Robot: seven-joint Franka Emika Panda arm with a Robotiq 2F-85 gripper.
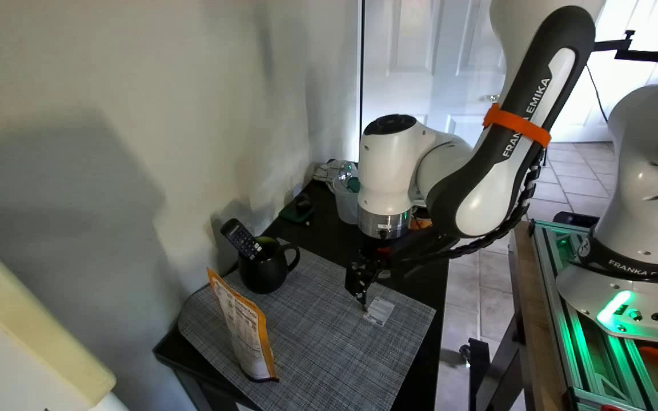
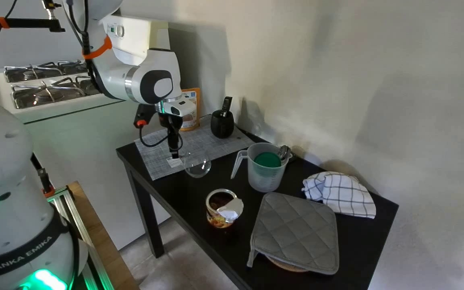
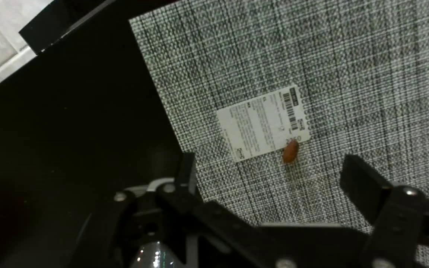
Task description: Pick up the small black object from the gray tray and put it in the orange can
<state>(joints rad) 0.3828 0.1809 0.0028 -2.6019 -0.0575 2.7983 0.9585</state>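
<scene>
My gripper (image 3: 269, 163) is spread above the gray tray (image 3: 348, 74). Below it: small brown object (image 3: 291, 152), at the edge of a barcoded label (image 3: 261, 124), fine print illegible. My arm (image 1: 480, 165) reads "FRANKA EMIKA". Orange can (image 2: 216, 220) well apart.

- Brightest by the white doors (image 1: 454, 34) in an exterior view, nearly washed out toward the top right corner.
- Dim along the wall (image 1: 209, 114) in both exterior views, with big, soft, gray shadows.
- Glowing strong green at the robot base (image 1: 649, 299) in both exterior views, and spilling onto the metal rails (image 1: 563, 319).
- Shiny, with pale glints, on the clear glass (image 2: 197, 166).
- Nearly black over the worktop (image 3: 88, 111) in the wrist view.
- Lighter on the gray tray (image 3: 367, 67), with weave lines easy to see.
- A bit fuzzy on the tiny print of the white label (image 3: 259, 124).
- Dark and blurry on the claw (image 3: 269, 168).
</scene>
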